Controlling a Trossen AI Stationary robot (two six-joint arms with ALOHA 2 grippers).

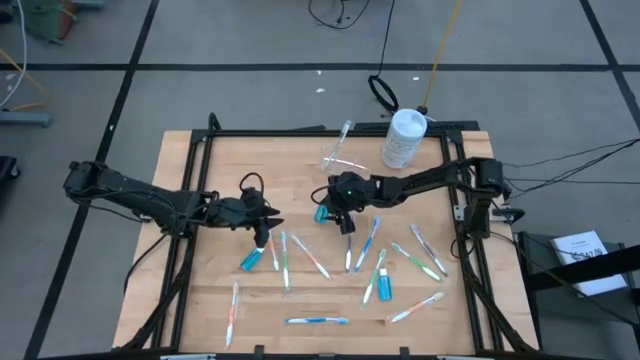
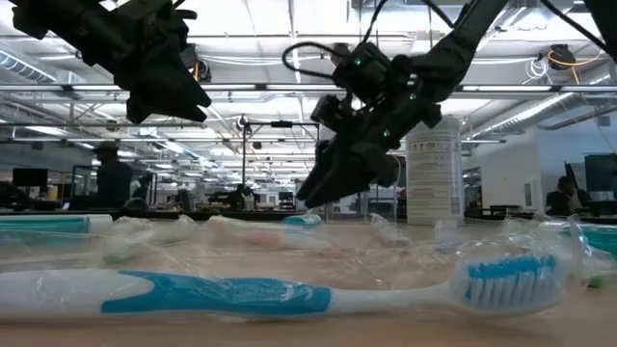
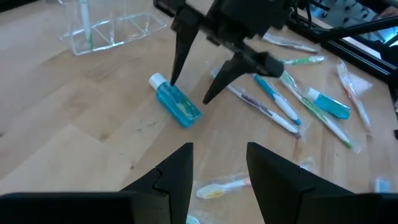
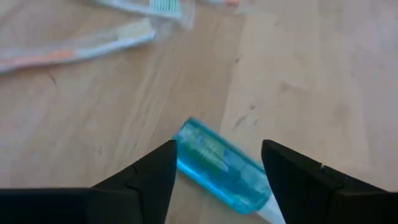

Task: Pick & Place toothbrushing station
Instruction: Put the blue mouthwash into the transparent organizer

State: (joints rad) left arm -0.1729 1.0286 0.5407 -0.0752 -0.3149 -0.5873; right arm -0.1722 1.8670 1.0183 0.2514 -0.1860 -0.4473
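Far left at nine o'clock of the table (image 1: 200,300): left arm reaching inward, left gripper (image 1: 262,232) partly open and empty, hovering just above a blue toothpaste tube (image 1: 250,261) lying at about seven o'clock of centre. Just beside that tube, a cluster of slim toothbrushes (image 1: 284,258) scattered flat on the wood, more of them fanned toward five o'clock, one blue-handled toothbrush (image 2: 289,289) lying nearest the six o'clock edge. At centre: right gripper (image 1: 335,213), fingers (image 4: 140,180) spread, lowered around a second blue tube (image 4: 221,168) lying flat between them, not yet pinched. At twelve o'clock: clear plastic holder (image 1: 338,155), one brush standing inside. Just right of the holder, at one o'clock: white bottle (image 1: 404,138), upright. Right arm stretching in from three o'clock.
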